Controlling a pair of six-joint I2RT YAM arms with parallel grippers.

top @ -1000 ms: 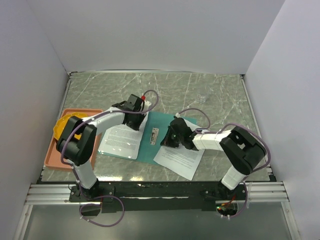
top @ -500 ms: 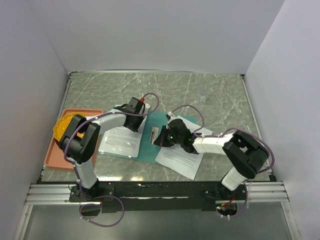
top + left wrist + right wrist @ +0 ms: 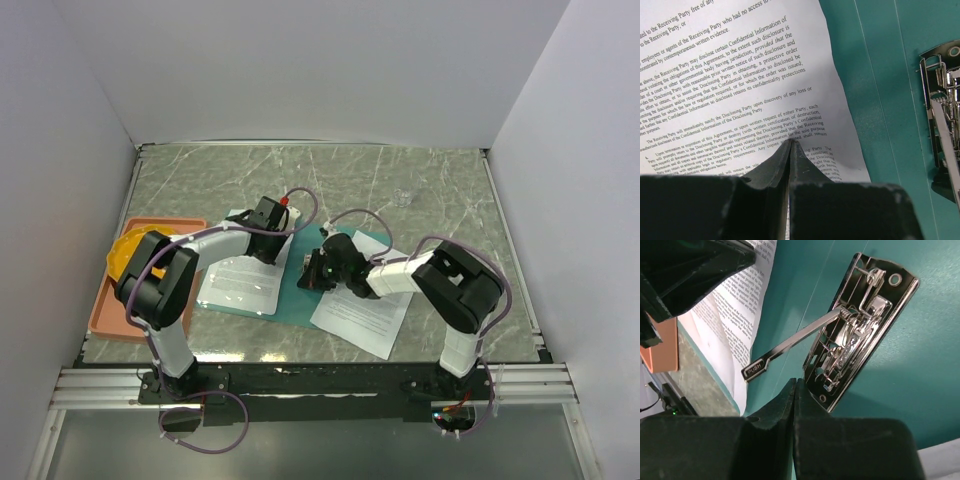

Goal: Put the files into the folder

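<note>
Meanwhile the left gripper is pinching shut on a printed sheet of the files, with the open folder lying at three o'clock. Closed and empty, the right gripper is hovering just below the metal clip — another sheet is sitting at five o'clock on the table.
</note>
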